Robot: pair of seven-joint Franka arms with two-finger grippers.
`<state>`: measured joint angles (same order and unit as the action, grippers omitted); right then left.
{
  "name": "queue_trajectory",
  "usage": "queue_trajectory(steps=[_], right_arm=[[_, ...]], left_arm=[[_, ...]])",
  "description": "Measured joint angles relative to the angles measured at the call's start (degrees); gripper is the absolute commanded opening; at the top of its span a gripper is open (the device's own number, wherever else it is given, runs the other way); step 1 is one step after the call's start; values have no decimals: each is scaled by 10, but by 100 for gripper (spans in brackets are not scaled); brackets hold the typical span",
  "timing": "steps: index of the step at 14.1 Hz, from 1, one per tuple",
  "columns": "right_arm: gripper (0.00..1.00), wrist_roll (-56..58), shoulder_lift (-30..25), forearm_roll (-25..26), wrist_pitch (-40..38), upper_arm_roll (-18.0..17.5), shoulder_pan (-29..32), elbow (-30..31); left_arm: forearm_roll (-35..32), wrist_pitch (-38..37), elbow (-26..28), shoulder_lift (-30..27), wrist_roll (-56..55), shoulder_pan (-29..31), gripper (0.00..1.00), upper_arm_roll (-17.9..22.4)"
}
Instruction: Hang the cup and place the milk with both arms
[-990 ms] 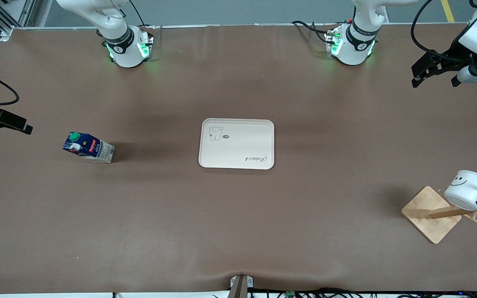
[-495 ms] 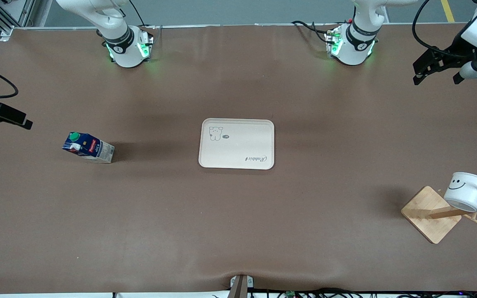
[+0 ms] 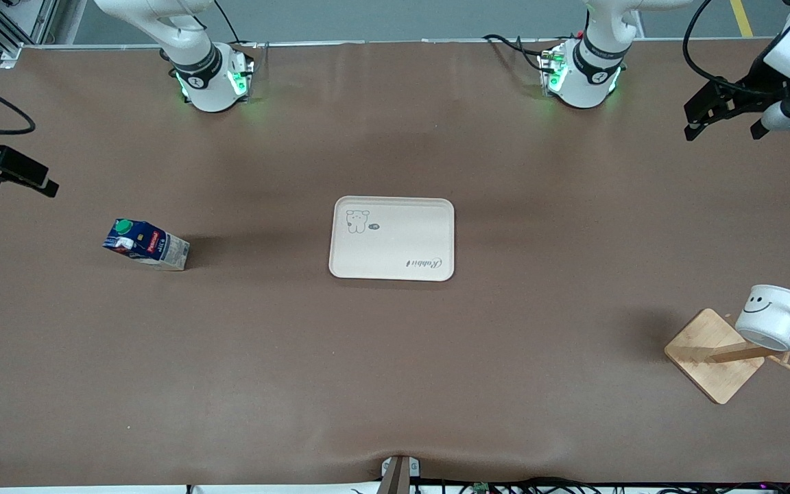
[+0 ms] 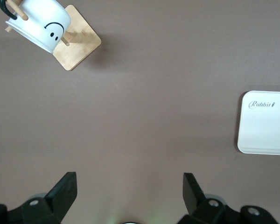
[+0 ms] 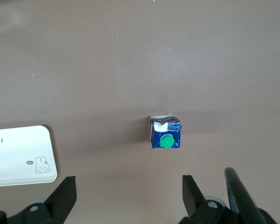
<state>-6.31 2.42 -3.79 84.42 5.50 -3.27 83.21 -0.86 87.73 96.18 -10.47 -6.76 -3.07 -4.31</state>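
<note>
Right gripper has lifted slightly, jaws spread, empty, near milk, prob lining up. Left gripper released, waits. Cup hangs on rack already; tray bare.

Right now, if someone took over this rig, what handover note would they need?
Left pincer: open, empty, up over the table's left-arm end.
Right pincer: open, empty, up over the right-arm end, above the milk.
Cup: hanging by its handle on the wooden rack. Done.
Milk: standing on the bare table, apart from the white tray.
Left: likely pick up the milk and place it, probably on the tray.
</note>
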Motion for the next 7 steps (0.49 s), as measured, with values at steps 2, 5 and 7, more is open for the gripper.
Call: queue_trajectory(steps=[2, 5, 7], right_arm=[[100, 1, -16, 5, 13, -3, 1, 31], [100, 37, -34, 24, 31, -7, 2, 55], [100, 77, -39, 28, 34, -6, 13, 62]], left_arm=[[0, -1, 0, 0, 0, 0, 100, 1], [0, -1, -2, 0, 0, 1, 100, 2], [0, -1, -7, 1, 0, 1, 100, 2]])
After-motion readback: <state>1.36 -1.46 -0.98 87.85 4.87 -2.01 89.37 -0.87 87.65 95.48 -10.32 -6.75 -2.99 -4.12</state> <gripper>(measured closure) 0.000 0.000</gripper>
